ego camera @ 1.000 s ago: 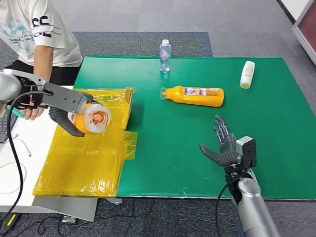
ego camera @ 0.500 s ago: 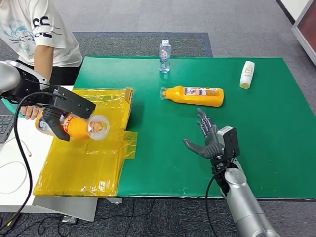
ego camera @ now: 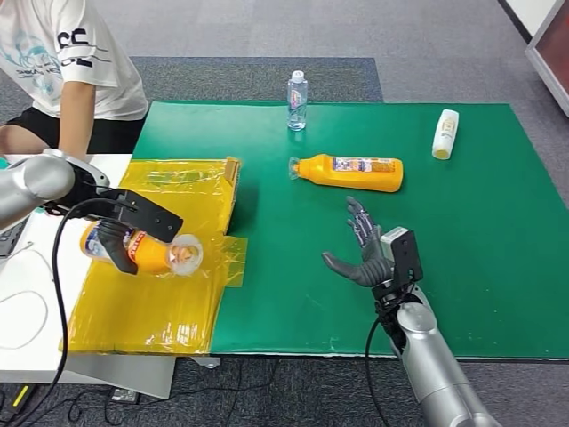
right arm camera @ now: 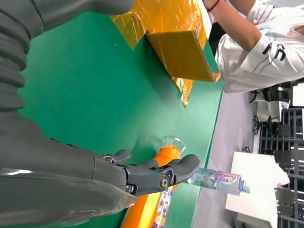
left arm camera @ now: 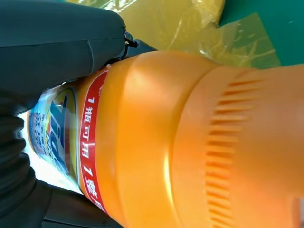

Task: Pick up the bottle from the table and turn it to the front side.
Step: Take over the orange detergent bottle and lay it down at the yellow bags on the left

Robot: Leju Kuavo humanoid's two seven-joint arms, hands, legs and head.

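left hand (ego camera: pixel 117 233): fingers wrapped round orange bottle (ego camera: pixel 148 251), held sideways over yellow sheet (ego camera: pixel 154 302) | right hand (ego camera: pixel 367 253): fingers spread, empty, above desk (ego camera: pixel 469 267)

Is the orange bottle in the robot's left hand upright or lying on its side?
On its side: the orange bottle lies horizontal in the left hand above the yellow plastic sheet, clear cap toward the green mat.

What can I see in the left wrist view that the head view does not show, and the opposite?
Left wrist view alone: the ribbed grooves on the held orange bottle. Head view alone: the open right hand, a second orange bottle lying on the green mat, a small water bottle. Both: the left hand gripping the orange bottle over yellow film.
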